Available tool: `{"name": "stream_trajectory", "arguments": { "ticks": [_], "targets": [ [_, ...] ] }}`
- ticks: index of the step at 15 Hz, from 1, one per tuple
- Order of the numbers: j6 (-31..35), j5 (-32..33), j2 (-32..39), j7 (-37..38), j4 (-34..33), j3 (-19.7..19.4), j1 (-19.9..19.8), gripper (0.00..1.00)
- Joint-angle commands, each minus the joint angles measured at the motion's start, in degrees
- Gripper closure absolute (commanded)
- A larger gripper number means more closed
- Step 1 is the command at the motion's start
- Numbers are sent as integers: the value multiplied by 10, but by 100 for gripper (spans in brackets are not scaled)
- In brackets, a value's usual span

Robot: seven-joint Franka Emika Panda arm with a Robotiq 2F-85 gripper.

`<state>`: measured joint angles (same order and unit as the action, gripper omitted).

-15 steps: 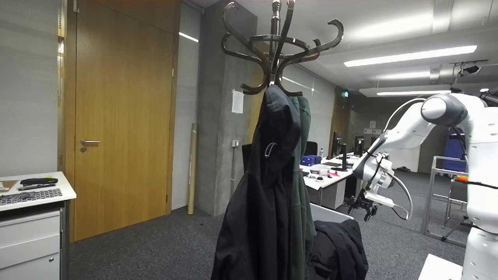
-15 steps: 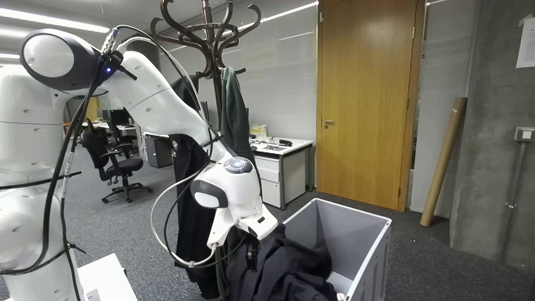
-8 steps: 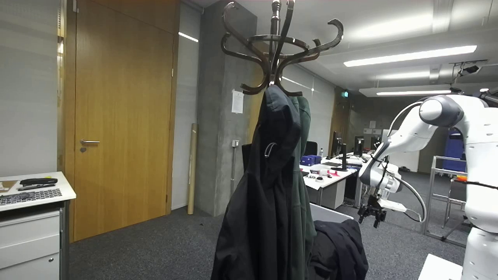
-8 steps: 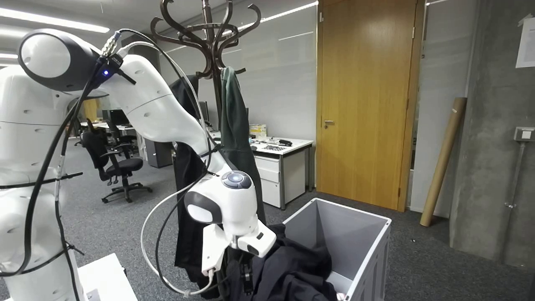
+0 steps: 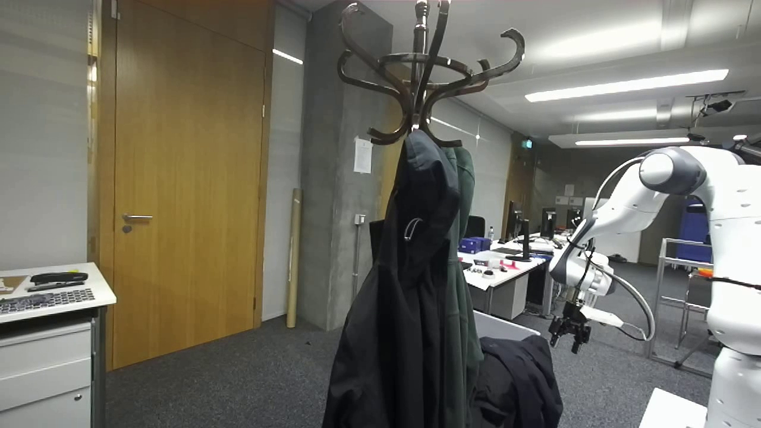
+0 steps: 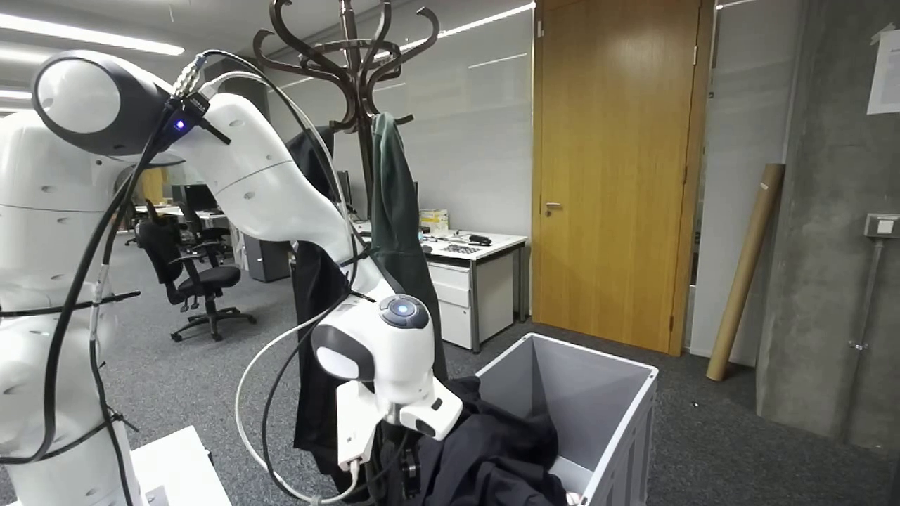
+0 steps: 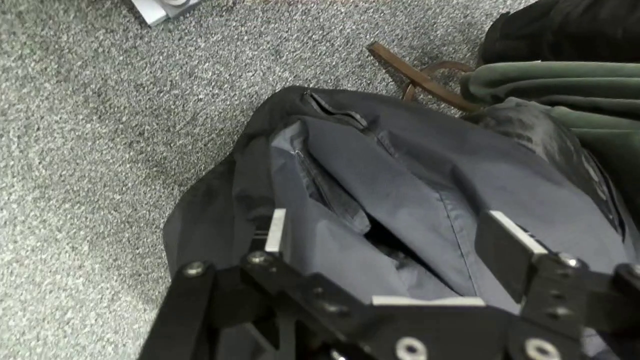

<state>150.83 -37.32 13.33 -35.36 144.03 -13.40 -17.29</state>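
the jacket [image 7: 415, 200] looks like thin, matt cloth, its surface smooth between creases. the gripper [image 7: 393, 232] appears to be mostly matt metal, with shiny screw heads [image 7: 195, 269]. the robot arm [image 6: 267, 183] has a smooth, glossy, plastic-looking shell. the coat stand [image 5: 420, 41] is polished wood, glossy enough to catch the light; the hanging garments [image 6: 394, 183] are soft-looking matt cloth. the crate [image 6: 583, 379] is smooth plastic with a low sheen. the door [image 6: 612, 176] is smooth, grained wood with a metal handle [image 6: 554, 204]. the carpet [image 7: 125, 125] is rough and matt, the pillar [image 6: 830, 302] bare concrete, the tube [image 6: 747, 274] dull cardboard.
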Motion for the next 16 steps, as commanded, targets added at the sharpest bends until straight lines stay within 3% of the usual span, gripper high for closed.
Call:
{"name": "stream_trajectory", "arguments": {
  "ticks": [1,5,7,8,9,12,16],
  "targets": [
    [73,-38,26,-95,-16,25,-11,0],
    [145,-57,69,-176,-42,51,-17,0],
    [131,-30,91,-174,-60,41,-10,0],
    [99,10,97,-134,-62,14,9,0],
    [122,-23,77,-149,-44,35,0,0],
    [114,-3,99,-144,-53,25,2,0],
    [128,-42,104,-193,-57,55,-27,0]
  ]
}}
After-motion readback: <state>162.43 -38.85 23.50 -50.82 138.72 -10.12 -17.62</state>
